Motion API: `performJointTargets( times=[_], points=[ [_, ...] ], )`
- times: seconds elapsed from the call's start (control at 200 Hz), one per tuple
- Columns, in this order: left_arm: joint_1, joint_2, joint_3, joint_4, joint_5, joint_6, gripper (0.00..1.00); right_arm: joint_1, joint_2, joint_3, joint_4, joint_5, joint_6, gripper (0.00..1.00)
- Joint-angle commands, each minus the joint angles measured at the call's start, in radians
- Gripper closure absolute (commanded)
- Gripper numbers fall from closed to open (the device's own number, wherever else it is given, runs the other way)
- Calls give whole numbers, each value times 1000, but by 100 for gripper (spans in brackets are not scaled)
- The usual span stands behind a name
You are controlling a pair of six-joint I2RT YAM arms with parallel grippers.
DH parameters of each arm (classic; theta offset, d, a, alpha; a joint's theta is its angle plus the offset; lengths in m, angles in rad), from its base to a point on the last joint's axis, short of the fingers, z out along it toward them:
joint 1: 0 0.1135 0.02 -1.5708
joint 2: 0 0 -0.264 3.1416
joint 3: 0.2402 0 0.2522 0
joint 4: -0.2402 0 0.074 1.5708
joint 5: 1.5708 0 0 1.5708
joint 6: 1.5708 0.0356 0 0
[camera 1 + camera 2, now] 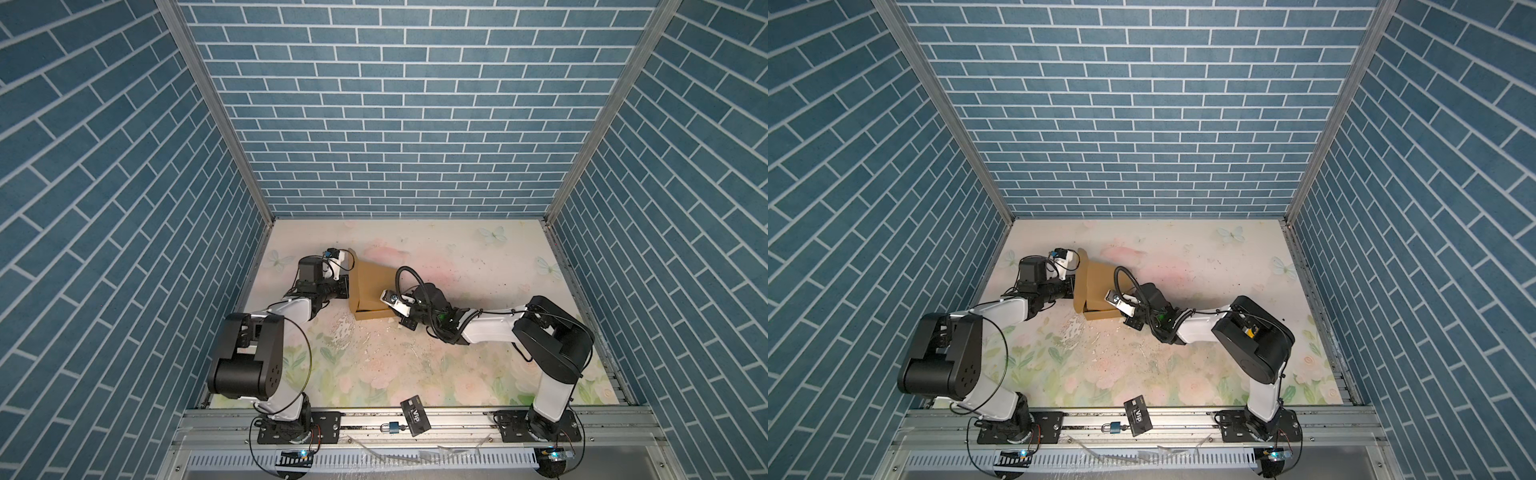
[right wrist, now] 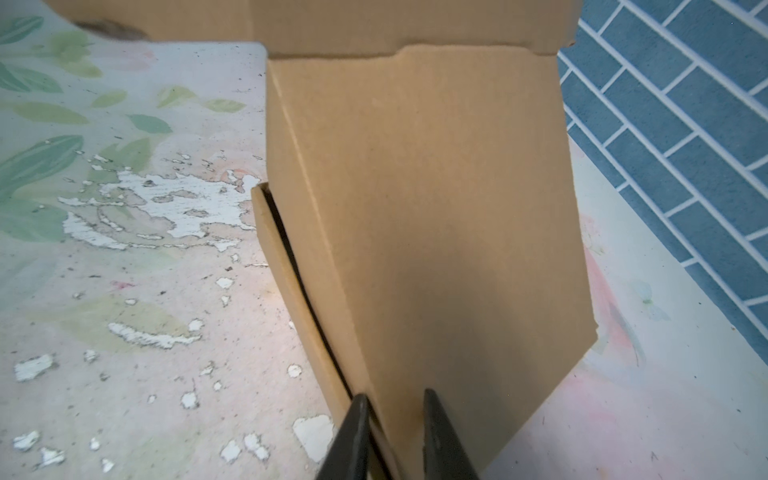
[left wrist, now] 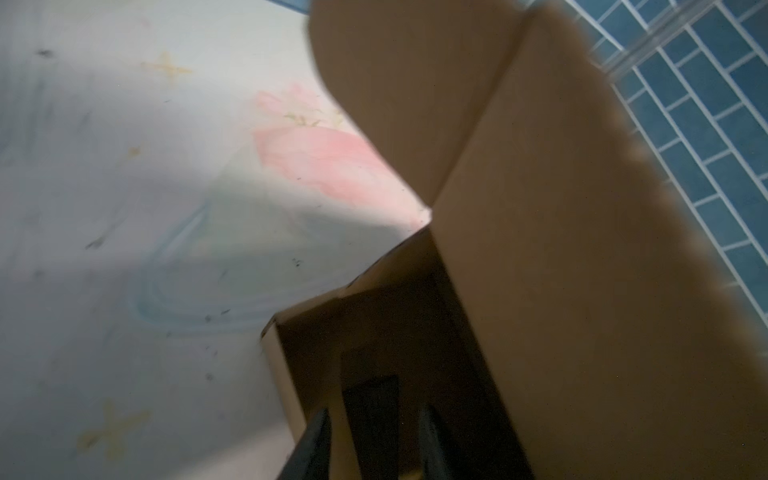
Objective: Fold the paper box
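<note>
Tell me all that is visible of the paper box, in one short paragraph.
The paper box is plain tan corrugated cardboard, half folded. A shallow base lies flat on the flowered table. Its lid panel stands tilted up above the base, with a flap bent at one end. The right pincer is shut on one lid edge. The left pincer is at the opposite, flap side, its hold unclear.
</note>
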Motion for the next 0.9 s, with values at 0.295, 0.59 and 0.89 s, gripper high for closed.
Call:
performJointTargets(
  times=[0.295,0.59,0.89],
  points=[
    [204,-264,35,-372,-37,-45,57,-20,44,12,-69,-56,-11,76],
    [188,-254,20,-321,199,-95,51,-20,24,-1,-67,-38,-14,77],
    [118,-113,68,-318,168,-71,47,-20,-5,-18,-62,-8,-7,76]
  ],
)
